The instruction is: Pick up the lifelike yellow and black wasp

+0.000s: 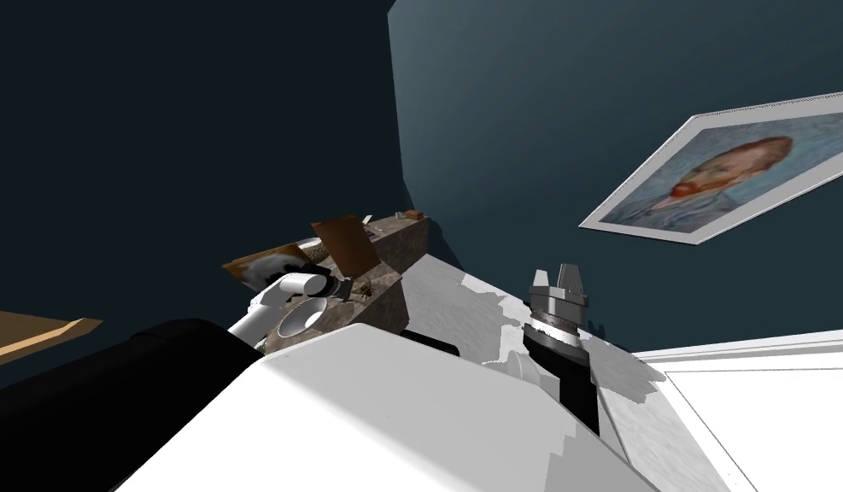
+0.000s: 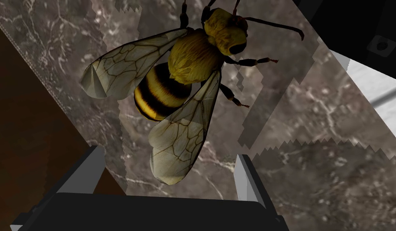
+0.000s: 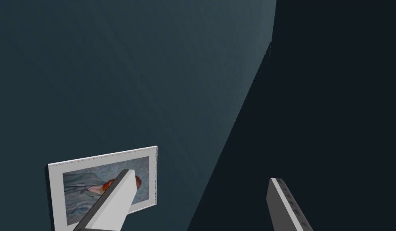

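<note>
While the left gripper (image 2: 167, 154) hovers over the marbled top (image 2: 313, 180) with its fingers spread wide and only a wing tip between them, we judge the step in hand to be the last of the approach, with no grasp made yet. The wasp (image 2: 181, 76) lies flat on that top just ahead of the fingers. In the head view it is a small speck left of centre, at the end of the left arm.

Its long axis runs slantwise to the line between the fingers. The head points away from the gripper, leaning off from the brown board (image 2: 28, 140), and the striped abdomen is nearer to us. The next move, as we see it, calls for easing forward and turning the wrist so the fingers straddle the body rather than the wings, then closing.

The right gripper (image 1: 560, 275) stands raised right of centre in the head view, fingers apart and empty.
</note>
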`<state>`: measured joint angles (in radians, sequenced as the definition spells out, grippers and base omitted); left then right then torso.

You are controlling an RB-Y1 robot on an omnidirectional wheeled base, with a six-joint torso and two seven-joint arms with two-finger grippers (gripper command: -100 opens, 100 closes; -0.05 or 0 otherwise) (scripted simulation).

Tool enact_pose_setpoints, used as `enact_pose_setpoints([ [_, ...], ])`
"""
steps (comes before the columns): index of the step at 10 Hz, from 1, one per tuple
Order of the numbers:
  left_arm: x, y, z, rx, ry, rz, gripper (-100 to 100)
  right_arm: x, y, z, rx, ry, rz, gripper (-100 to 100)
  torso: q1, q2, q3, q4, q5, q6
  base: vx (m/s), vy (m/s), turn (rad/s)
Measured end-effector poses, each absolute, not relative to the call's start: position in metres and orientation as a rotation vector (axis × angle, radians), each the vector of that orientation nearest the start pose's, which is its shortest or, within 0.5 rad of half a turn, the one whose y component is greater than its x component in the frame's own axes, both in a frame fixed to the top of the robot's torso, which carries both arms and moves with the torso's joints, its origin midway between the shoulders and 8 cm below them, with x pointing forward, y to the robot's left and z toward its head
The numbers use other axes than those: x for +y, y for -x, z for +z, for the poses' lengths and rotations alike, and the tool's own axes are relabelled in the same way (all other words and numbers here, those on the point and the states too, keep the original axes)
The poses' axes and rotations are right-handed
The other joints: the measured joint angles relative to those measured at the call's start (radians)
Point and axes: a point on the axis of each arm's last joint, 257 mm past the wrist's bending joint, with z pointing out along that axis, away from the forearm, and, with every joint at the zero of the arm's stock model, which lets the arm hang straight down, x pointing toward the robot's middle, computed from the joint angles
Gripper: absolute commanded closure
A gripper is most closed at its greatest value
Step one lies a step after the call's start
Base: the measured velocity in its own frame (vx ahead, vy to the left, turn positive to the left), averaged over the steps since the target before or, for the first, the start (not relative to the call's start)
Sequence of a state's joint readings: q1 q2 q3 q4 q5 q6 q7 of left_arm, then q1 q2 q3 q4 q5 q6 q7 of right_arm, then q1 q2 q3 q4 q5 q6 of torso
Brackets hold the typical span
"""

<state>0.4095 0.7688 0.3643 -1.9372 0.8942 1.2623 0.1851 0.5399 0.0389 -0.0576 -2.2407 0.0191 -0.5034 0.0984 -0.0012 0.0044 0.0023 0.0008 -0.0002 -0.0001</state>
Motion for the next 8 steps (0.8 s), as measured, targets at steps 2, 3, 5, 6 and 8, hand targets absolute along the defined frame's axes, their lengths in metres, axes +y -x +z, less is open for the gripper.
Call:
enact_pose_setpoints([
  [2, 0.4837, -0.2896, -0.3265, 1.645, 2.294, -0.484, 100, -0.3071, -0.3424, -0.005, 0.664, -0.685, 1.109, 0, 0.0, -0.002, -0.001, 0.0, 0.0, 0.0, -0.011, -0.005, -0.012],
  [3, 0.4836, -0.2895, -0.3265, 1.646, 2.294, -0.484, 100, -0.3071, -0.3423, -0.005, 0.664, -0.685, 1.109, 0, 0.001, -0.003, -0.002, -0.001, 0.0, 0.0, 0.0, 0.0, 0.0],
  [5, 0.4836, -0.2895, -0.3265, 1.647, 2.293, -0.483, 100, -0.3071, -0.3423, -0.005, 0.664, -0.685, 1.109, 0, 0.001, -0.003, -0.002, -0.001, 0.0, -0.001, 0.0, 0.0, 0.0],
  [6, 0.4836, -0.2895, -0.3265, 1.646, 2.294, -0.484, 100, -0.3071, -0.3423, -0.005, 0.664, -0.685, 1.109, 0, 0.001, -0.004, -0.002, -0.001, 0.0, 0.0, 0.0, 0.0, 0.0],
  [8, 0.4836, -0.2894, -0.3266, 1.646, 2.294, -0.484, 100, -0.3071, -0.3423, -0.005, 0.664, -0.685, 1.109, 0, 0.001, -0.004, -0.002, -0.001, 0.0, 0.0, 0.017, 0.005, 0.085],
])
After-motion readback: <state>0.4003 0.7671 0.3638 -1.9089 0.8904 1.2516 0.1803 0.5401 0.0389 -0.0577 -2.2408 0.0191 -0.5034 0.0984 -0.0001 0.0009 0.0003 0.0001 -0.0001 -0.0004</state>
